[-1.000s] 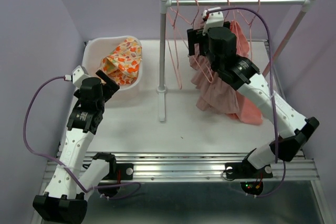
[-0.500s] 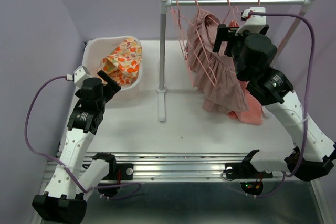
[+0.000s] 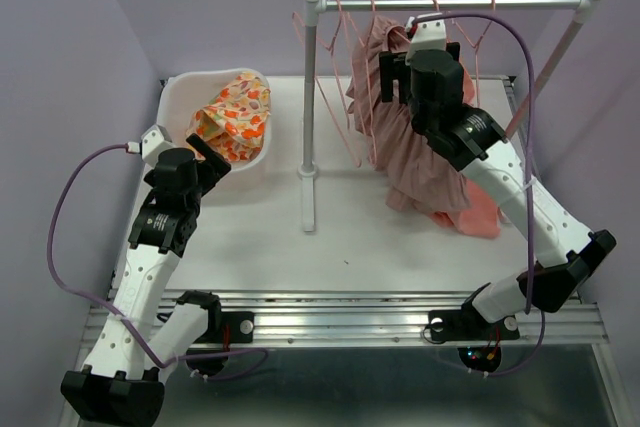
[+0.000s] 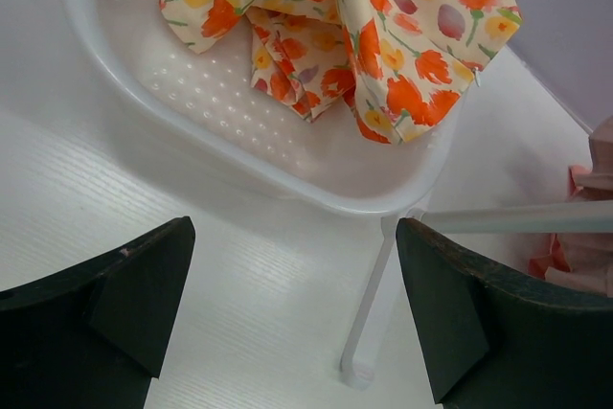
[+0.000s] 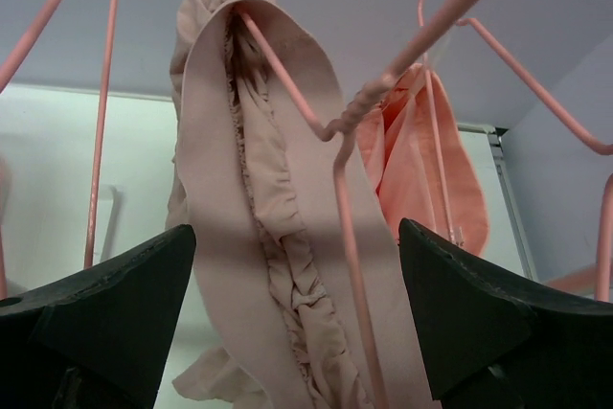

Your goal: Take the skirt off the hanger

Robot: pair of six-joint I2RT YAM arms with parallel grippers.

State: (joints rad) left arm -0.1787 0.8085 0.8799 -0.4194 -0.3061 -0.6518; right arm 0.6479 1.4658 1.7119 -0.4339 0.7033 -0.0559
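Note:
A dusty-pink ruffled skirt (image 3: 405,152) hangs on a pink wire hanger (image 3: 372,22) from the white rack's rail (image 3: 520,3). My right gripper (image 3: 388,75) is open, up under the rail and against the skirt's top. In the right wrist view the skirt's waistband (image 5: 278,237) and the hanger wire (image 5: 347,208) lie between the spread jaws of that gripper (image 5: 297,270), which grips nothing. My left gripper (image 3: 212,159) is open and empty, raised beside the basket. The left wrist view (image 4: 295,265) shows bare table and the rack's foot between its jaws.
A white basket (image 3: 180,97) at back left holds a floral orange cloth (image 3: 235,112); both show in the left wrist view (image 4: 316,189), (image 4: 383,45). The rack's left post (image 3: 309,107) stands mid-table. Empty pink hangers (image 3: 335,97) dangle beside it. A coral garment (image 3: 480,209) hangs right of the skirt.
My right arm swung right along the rail, then back left to the skirt's top. The skirt and hangers shifted and swung leftward. The left arm has not moved.

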